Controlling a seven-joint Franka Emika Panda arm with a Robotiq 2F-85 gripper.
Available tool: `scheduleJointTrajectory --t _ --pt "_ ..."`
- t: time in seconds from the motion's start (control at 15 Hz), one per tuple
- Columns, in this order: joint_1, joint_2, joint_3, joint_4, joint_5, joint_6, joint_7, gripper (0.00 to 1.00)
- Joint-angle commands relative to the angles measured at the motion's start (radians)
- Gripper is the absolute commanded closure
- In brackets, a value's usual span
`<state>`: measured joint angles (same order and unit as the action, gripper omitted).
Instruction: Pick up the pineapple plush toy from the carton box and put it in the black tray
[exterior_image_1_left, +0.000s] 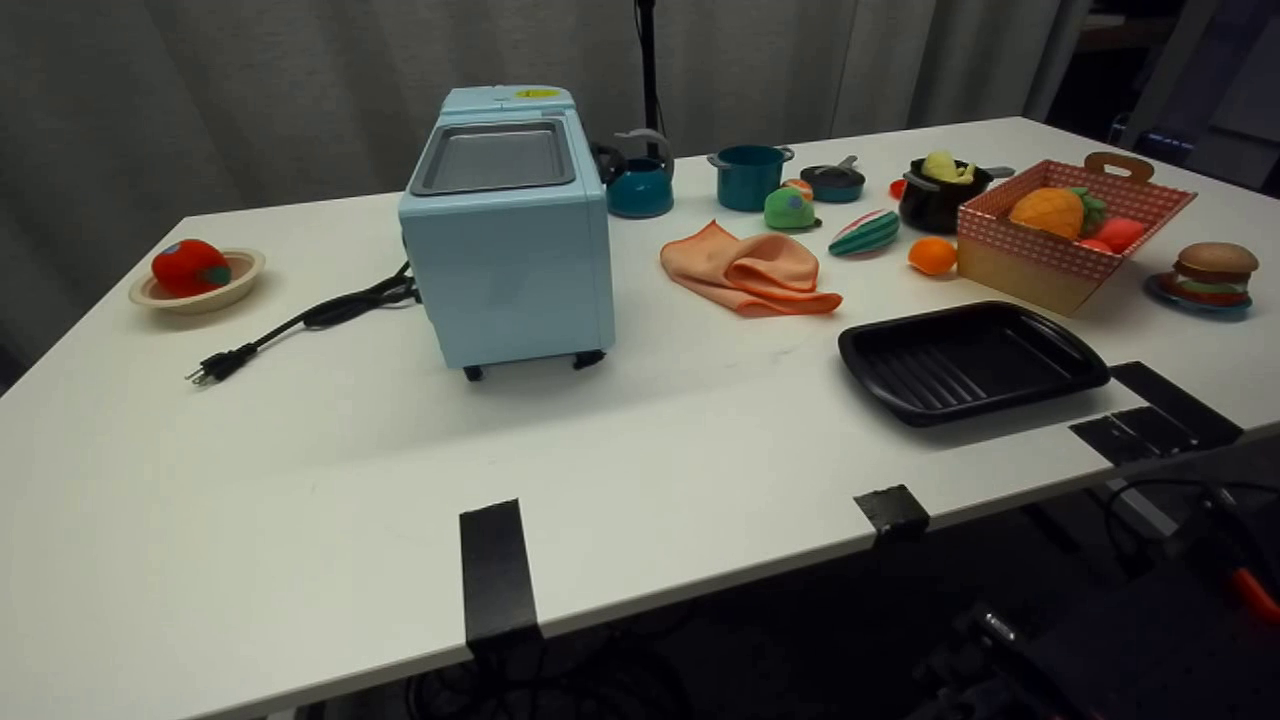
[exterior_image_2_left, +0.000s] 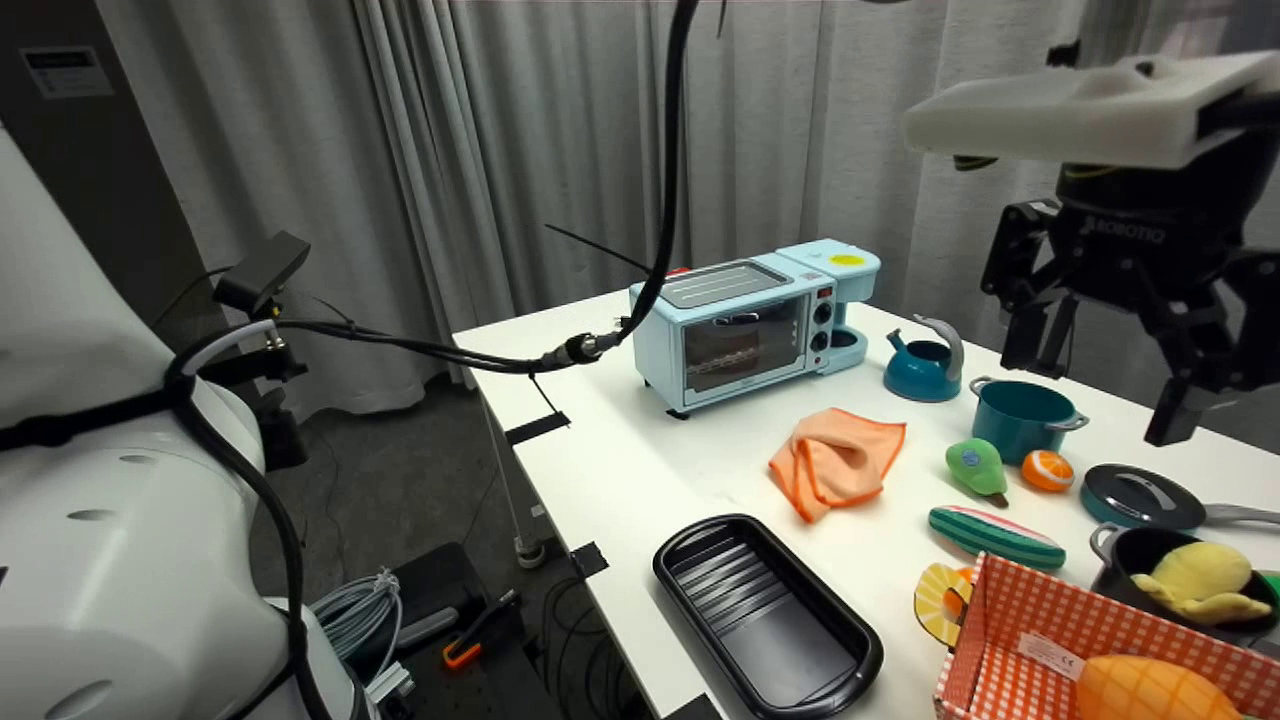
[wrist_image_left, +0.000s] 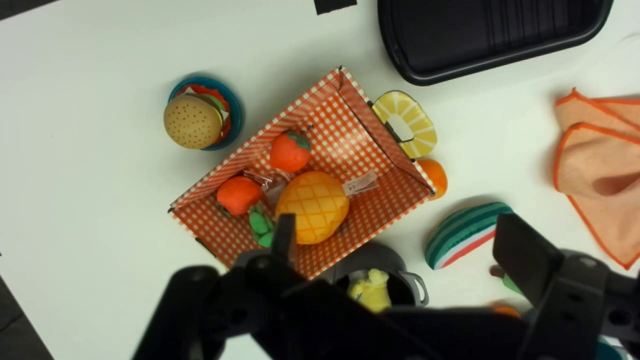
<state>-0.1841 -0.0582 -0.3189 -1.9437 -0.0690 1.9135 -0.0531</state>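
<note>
In one carton box (wrist_image_left: 345, 130): one pineapple plush toy (wrist_image_left: 320, 202), two red toys (wrist_image_left: 289, 154). One black tray (exterior_image_1_left: 1005, 355). One gripper (exterior_image_2_left: 1098, 395), spread wide.

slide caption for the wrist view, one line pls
Wrist view: pincer open, pineapple lying in the checked box, tray partly cut off at the top edge.

Grey curtains (exterior_image_2_left: 560, 150) behind white table (exterior_image_1_left: 300, 500); dark floor (exterior_image_2_left: 430, 470), surface hard to make out.
</note>
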Motion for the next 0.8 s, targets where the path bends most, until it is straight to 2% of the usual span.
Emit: scheduleJointTrajectory --t 0.0,0.4,0.73 --pt "-0.04 0.175 0.01 0.14 0.092 -0.012 0.033 0.0" --pt "-0.086 0.419 0.031 0.298 0.205 0.002 0.117 0.0" --pt "-0.134 0.611 0.05 0.434 0.243 -0.022 0.201 0.0"
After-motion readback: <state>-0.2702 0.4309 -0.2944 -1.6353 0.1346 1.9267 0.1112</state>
